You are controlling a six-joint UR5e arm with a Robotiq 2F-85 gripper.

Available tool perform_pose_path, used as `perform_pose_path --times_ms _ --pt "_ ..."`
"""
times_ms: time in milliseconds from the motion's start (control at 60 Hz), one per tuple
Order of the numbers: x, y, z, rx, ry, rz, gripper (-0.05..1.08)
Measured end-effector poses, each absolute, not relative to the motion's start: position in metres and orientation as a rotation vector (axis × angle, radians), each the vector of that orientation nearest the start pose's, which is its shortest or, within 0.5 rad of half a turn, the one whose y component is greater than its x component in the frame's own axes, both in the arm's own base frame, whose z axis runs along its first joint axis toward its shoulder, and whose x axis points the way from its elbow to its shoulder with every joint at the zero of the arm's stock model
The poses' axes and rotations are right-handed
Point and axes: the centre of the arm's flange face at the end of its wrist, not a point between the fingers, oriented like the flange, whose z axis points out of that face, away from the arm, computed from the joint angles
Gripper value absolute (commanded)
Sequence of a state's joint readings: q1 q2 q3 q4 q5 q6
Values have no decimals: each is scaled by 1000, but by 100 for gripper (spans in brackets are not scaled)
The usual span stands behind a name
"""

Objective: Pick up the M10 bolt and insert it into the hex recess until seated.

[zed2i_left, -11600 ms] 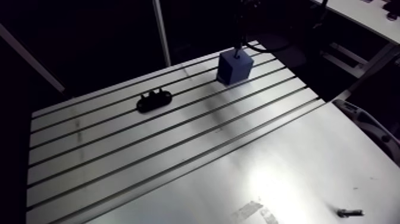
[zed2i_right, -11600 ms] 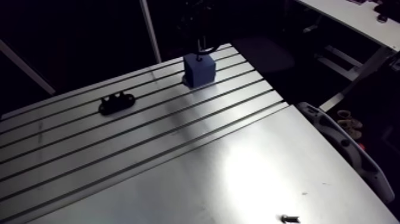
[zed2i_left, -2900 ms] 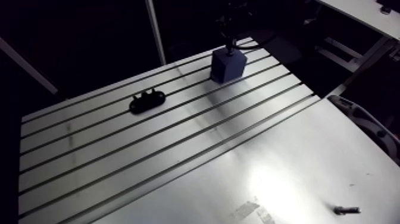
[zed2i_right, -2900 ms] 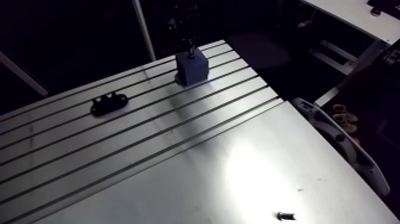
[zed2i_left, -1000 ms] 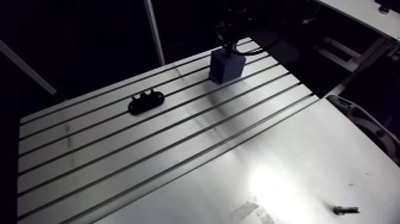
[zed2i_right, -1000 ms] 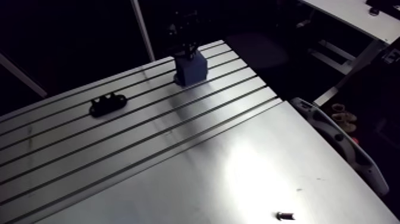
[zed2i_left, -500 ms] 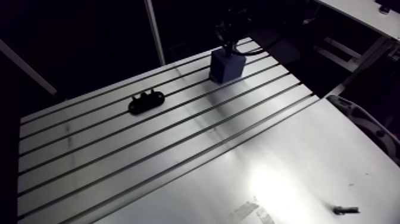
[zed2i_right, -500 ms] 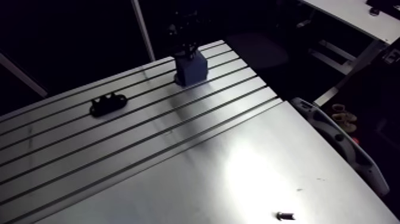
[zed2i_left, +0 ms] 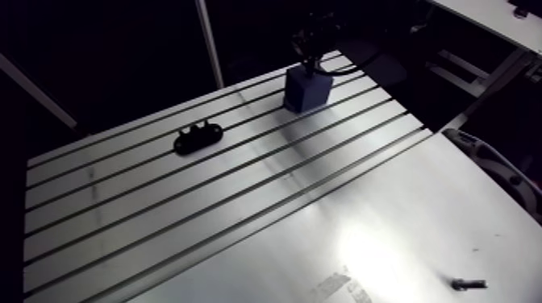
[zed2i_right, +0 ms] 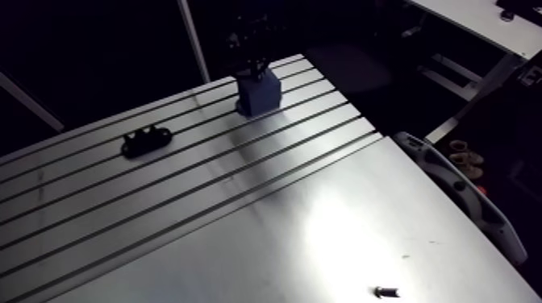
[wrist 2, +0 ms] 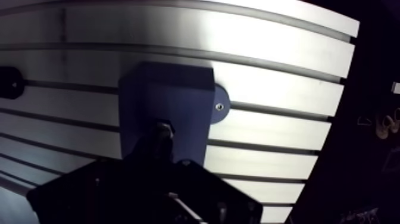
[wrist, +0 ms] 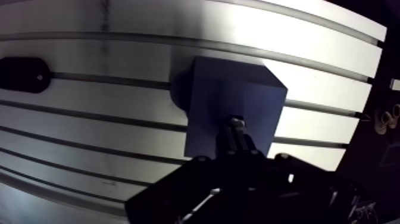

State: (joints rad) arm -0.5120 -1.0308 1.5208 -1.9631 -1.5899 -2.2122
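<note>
The blue block [wrist: 217, 95] stands on the slotted worktop [zed2i_left: 242, 209], near its far edge. The bolt [wrist: 237, 127] is upright over the block, its long axis running from the pincer [wrist: 238, 149] down to the block's top face; its depth is hidden. The pincer is clamped on the bolt. A black bracket [zed2i_left: 198, 137] lies well apart
</note>
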Motion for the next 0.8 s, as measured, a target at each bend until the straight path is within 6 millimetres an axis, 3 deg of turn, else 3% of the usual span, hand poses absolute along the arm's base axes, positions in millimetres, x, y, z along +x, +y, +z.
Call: perform_pose_path --times_ms 800 --pt "-635 204 233 -203 3041 -58 105"
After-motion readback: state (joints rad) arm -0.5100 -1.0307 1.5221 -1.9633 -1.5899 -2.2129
